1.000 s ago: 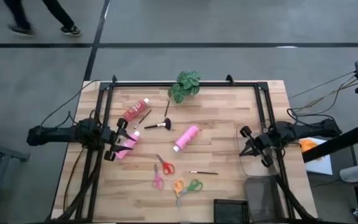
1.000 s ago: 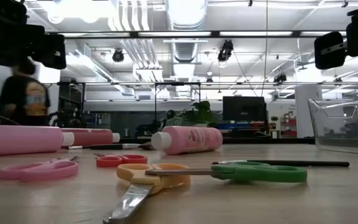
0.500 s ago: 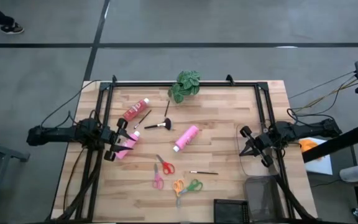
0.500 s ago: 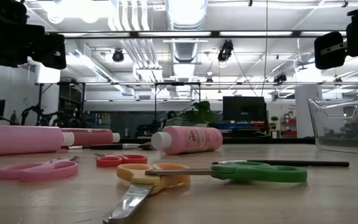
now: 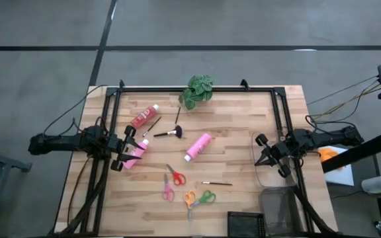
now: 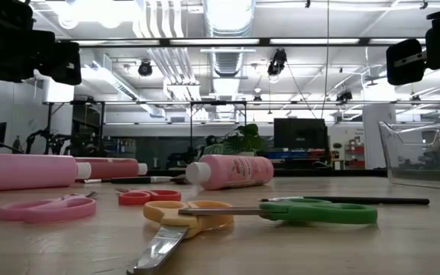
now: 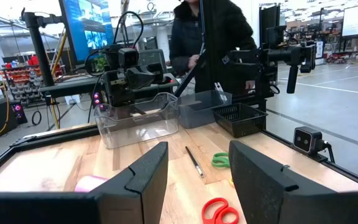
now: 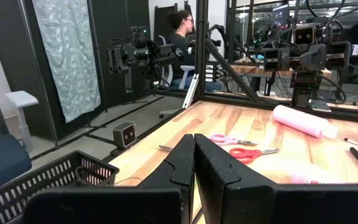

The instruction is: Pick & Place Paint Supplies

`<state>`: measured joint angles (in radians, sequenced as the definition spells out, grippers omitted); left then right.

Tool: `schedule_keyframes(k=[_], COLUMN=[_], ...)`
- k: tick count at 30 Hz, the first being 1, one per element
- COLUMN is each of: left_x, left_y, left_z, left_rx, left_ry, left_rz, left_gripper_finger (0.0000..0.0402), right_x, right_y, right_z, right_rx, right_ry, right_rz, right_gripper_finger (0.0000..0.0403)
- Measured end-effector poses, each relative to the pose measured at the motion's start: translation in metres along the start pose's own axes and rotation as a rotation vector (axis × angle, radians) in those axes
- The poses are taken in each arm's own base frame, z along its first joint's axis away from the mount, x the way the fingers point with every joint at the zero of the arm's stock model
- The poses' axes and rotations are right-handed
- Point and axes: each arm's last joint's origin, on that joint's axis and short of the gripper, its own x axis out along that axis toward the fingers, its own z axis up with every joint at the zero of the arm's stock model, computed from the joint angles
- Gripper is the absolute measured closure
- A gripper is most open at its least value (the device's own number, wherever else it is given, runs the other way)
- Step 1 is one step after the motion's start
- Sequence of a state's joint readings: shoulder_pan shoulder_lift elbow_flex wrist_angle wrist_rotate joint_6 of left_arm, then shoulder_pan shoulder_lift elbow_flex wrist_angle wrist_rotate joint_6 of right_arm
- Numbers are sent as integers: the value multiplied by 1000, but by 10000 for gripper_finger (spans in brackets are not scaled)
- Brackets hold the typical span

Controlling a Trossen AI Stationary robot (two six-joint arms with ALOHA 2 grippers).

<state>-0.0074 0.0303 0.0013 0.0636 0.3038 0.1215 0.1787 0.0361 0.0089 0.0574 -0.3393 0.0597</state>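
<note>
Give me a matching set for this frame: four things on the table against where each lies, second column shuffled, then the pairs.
1. red bottle
2. green plant
3. clear bin
4. green-handled scissors

A. under the right gripper
B. near edge, beside orange scissors
C. far edge, middle
D. far left, beyond the left gripper

Pairs: 1-D, 2-C, 3-A, 4-B

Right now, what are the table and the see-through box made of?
The table looks like wood: pale planks with grain lines and a matte finish. The see-through box is probably hard plastic, since it is clear, glossy and thin-walled, though glass cannot be ruled out from looks alone.
</note>
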Motion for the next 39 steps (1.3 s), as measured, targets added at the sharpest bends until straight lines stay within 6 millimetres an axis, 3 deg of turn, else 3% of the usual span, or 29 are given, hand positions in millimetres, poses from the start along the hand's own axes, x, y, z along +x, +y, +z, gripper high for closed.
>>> schedule_keyframes(k=[34, 39], left_x=[0, 0], left_y=[0, 0], left_z=[0, 0], left_rx=[0, 0], left_ry=[0, 0], left_rz=[0, 0], left_gripper_finger=[233, 233], right_x=[0, 0], right_y=[0, 0], right_z=[0, 0], right_rx=[0, 140], right_ry=[0, 0], right_rz=[0, 0], right_gripper_finger=[395, 395])
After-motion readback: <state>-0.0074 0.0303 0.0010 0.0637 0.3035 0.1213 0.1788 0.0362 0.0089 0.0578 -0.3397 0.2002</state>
